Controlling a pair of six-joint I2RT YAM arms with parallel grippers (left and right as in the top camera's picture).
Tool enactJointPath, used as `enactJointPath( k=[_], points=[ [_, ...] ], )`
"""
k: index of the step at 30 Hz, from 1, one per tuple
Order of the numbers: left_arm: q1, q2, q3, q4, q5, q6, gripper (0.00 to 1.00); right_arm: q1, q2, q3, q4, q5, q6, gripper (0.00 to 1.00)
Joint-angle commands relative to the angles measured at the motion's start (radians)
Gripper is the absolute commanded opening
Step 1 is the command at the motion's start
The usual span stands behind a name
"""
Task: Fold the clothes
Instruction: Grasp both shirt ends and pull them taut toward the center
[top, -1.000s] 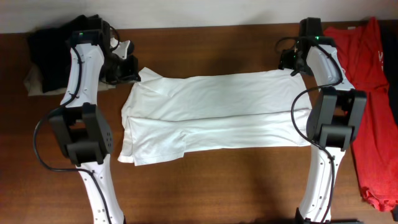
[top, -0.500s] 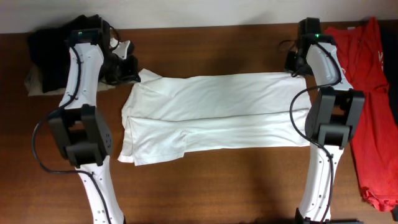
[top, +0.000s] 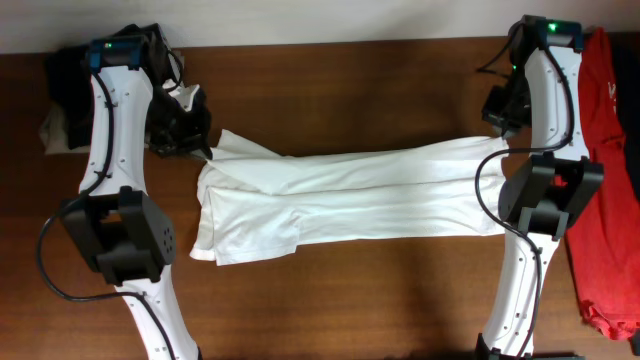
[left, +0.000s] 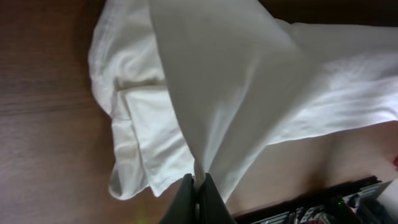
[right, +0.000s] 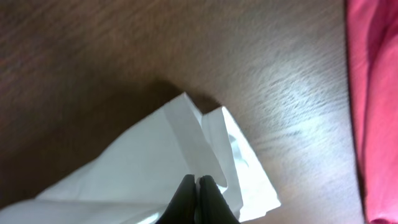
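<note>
The white clothes (top: 340, 200) lie as a long band across the table's middle, folded lengthwise. My left gripper (top: 208, 150) is shut on the band's far left corner and holds it above the table; in the left wrist view the clothes (left: 249, 81) hang from my gripper (left: 198, 180). At the other end my right gripper (top: 497, 135) is shut on the far right corner, with the clothes (right: 155, 168) pinched at my gripper (right: 197, 180). The chest graphic is hidden.
A red shirt (top: 600, 160) lies along the right edge beside the right arm, also in the right wrist view as the red shirt (right: 373, 93). Black and beige folded garments (top: 65, 100) sit at the far left corner behind the left arm.
The right gripper has shut on the far right corner. Both grippers have lifted their corners and moved toward the front, pulling the far edge up off the table.
</note>
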Motion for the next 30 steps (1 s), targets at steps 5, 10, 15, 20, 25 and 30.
enactJointPath(
  k=[5, 10, 15, 20, 25, 30],
  points=[
    [0.037, -0.099, -0.028, -0.005, -0.084, -0.04, 0.01, 0.0, -0.212, -0.06, -0.005, -0.085, -0.047, 0.04],
    [0.036, -0.189, -0.208, -0.004, -0.084, -0.04, 0.0, -0.001, -0.418, -0.397, -0.004, -0.077, -0.044, 0.04],
    [0.035, -0.19, -0.41, 0.034, -0.084, -0.04, 0.01, -0.002, -0.475, -0.611, 0.114, 0.003, -0.02, 0.04],
    [0.036, -0.201, -0.602, 0.11, -0.084, -0.059, 0.01, -0.055, -0.474, -0.711, 0.263, 0.002, -0.022, 0.04],
    [0.036, -0.201, -0.663, 0.139, -0.072, -0.067, 0.01, -0.077, -0.467, -0.727, 0.309, 0.002, -0.032, 0.04],
    [0.035, -0.201, -0.667, 0.145, -0.072, -0.067, 0.01, -0.077, -0.463, -0.811, 0.307, -0.027, -0.032, 0.09]
  ],
)
